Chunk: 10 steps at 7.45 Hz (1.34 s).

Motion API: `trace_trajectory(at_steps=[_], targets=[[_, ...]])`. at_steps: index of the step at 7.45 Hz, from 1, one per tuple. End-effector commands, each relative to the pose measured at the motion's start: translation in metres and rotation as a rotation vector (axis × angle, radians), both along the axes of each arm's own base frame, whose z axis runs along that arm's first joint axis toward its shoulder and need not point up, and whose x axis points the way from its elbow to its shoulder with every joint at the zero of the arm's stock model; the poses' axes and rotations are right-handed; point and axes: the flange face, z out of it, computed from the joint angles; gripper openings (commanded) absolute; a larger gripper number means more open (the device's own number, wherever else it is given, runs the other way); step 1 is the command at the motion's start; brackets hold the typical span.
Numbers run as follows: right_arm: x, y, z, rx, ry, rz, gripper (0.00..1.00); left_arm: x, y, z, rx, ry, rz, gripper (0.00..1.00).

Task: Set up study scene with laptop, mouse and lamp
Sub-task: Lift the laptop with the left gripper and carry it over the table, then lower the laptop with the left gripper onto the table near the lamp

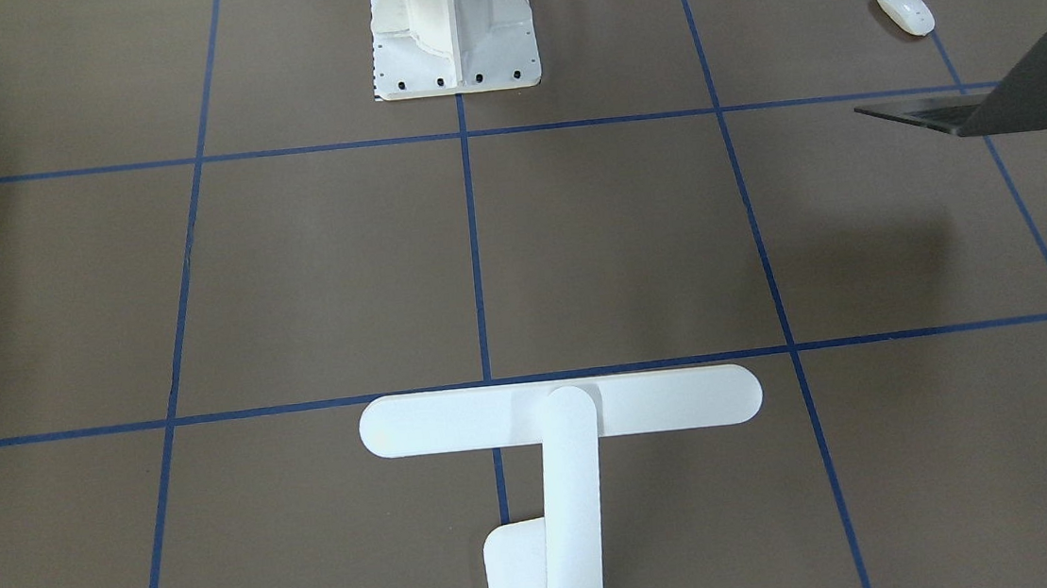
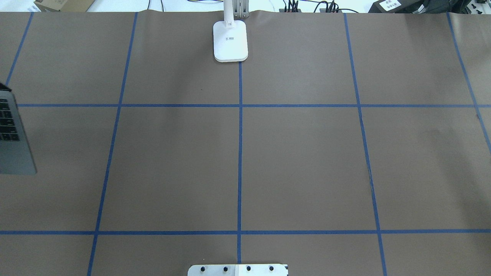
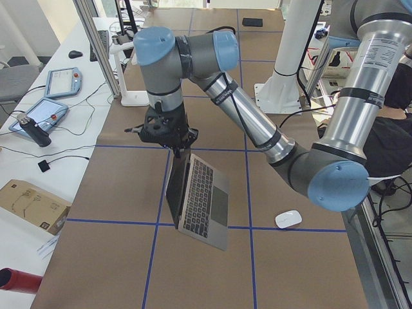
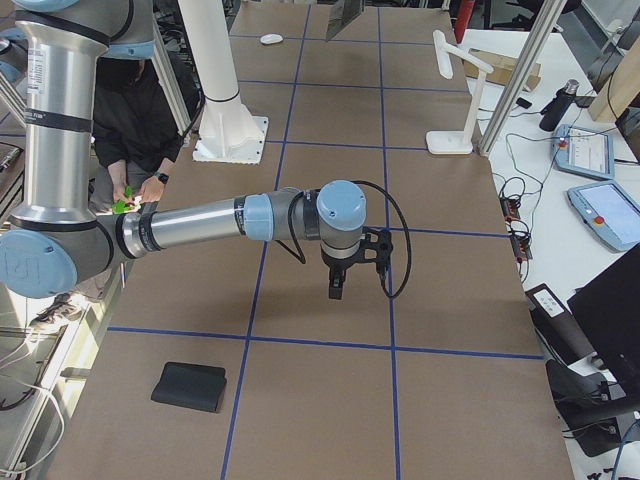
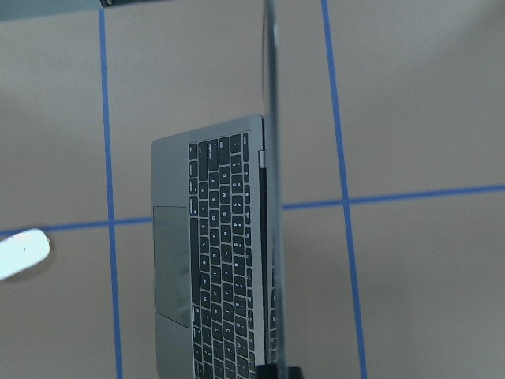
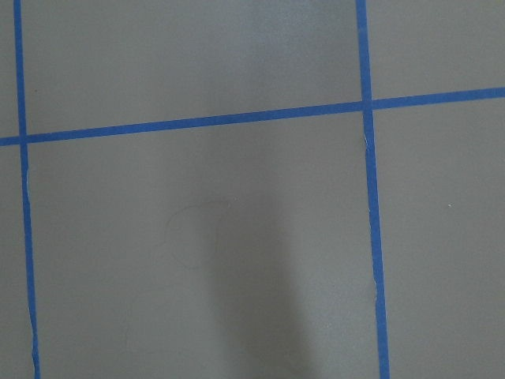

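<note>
My left gripper point(image 3: 177, 149) sits at the top edge of the laptop's point(image 3: 199, 199) raised lid; it is nearly closed, holding the lid. The laptop hangs open above the worktop point(image 3: 296, 270), with the mouse point(image 3: 288, 219) near it. My right gripper point(image 4: 337, 290) hangs above the worktop, its opening unclear. The lamp point(image 1: 560, 411) stands well apart.

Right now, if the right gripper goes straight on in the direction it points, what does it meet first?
The right gripper points straight down. Its wrist view shows only the table's brown cover and blue tape lines beneath, so it would most likely meet that cover first.
</note>
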Motion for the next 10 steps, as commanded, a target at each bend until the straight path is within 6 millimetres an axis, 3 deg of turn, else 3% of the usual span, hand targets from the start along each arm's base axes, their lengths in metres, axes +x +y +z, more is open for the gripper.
trace_trajectory(at_steps=[1, 4, 6, 8, 10], targets=[[0.001, -0.001, 0.0, -0.006, 0.0, 0.007, 1.0, 0.083, -0.015, -0.064, -0.069, 0.045, -0.031, 0.0], [0.001, -0.003, -0.002, -0.012, 0.0, 0.013, 1.0, 0.199, -0.011, -0.114, -0.144, 0.063, 0.008, 0.0], [0.001, -0.001, -0.001, -0.013, 0.0, 0.013, 1.0, 0.256, -0.001, -0.137, -0.151, 0.063, 0.057, 0.0], [0.001, 0.0, 0.001, -0.02, 0.0, 0.013, 1.0, 0.315, -0.013, -0.162, -0.152, 0.047, 0.116, 0.0], [0.001, 0.0, 0.001, -0.023, -0.002, 0.016, 1.0, 0.35, -0.032, -0.172, -0.166, 0.016, 0.117, 0.0]])
